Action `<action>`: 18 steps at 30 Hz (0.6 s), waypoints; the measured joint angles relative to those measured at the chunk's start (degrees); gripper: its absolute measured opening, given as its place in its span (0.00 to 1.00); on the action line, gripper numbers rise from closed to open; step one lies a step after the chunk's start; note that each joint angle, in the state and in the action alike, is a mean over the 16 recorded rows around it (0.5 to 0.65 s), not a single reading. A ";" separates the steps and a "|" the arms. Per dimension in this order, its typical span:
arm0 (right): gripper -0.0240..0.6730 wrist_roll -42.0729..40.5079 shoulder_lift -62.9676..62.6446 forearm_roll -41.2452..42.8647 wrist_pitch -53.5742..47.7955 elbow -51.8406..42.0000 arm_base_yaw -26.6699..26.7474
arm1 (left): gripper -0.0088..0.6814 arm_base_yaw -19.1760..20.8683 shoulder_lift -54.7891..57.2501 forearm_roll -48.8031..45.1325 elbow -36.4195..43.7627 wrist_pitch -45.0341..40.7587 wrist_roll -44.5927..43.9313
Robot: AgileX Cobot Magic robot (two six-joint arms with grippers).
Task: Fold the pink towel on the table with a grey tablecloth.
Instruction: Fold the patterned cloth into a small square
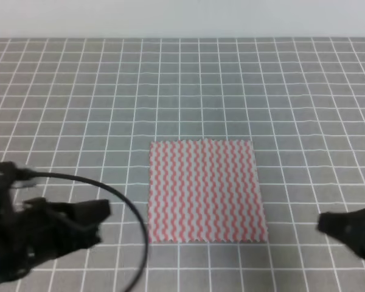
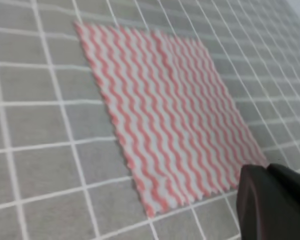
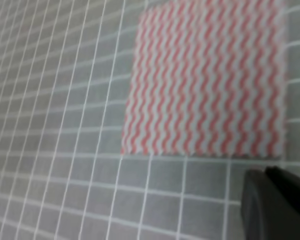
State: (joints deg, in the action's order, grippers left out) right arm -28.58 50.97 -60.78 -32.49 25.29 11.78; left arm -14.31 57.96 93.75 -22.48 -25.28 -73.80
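The pink towel (image 1: 204, 190) lies flat and unfolded on the table with a grey tablecloth (image 1: 79, 109), a wavy-striped square near the front middle. My left gripper (image 1: 97, 224) hovers left of the towel's near-left corner and apart from it, its two fingers looking closed with nothing between them. Off the towel's near-right corner, my right gripper (image 1: 326, 224) shows only a dark tip. The left wrist view has the towel (image 2: 165, 110) ahead and one dark finger (image 2: 275, 205) at the bottom right. In the right wrist view the towel (image 3: 205, 80) sits above another dark finger (image 3: 277, 205).
A black cable (image 1: 125, 201) arcs from the left arm down past the towel's left edge. White grid lines cover the grey cloth out to the pale wall (image 1: 182, 18) at the back.
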 joint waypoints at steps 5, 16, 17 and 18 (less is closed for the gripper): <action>0.01 -0.16 4.91 -1.86 5.29 1.01 8.37 | 0.01 -6.32 5.76 4.42 -1.87 2.13 -5.06; 0.09 1.17 17.23 -0.17 12.07 4.63 18.78 | 0.01 -12.18 13.95 6.20 -6.01 3.16 -9.37; 0.12 1.22 18.43 0.07 12.13 5.01 18.95 | 0.01 -12.29 14.25 6.30 -6.17 3.01 -9.61; 0.14 1.34 19.64 0.34 12.18 5.35 19.04 | 0.01 -12.36 14.50 6.41 -6.29 2.86 -9.85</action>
State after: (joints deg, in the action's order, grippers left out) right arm -27.24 70.60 -60.44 -20.32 30.64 30.82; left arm -26.68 72.46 100.16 -28.77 -22.42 -83.64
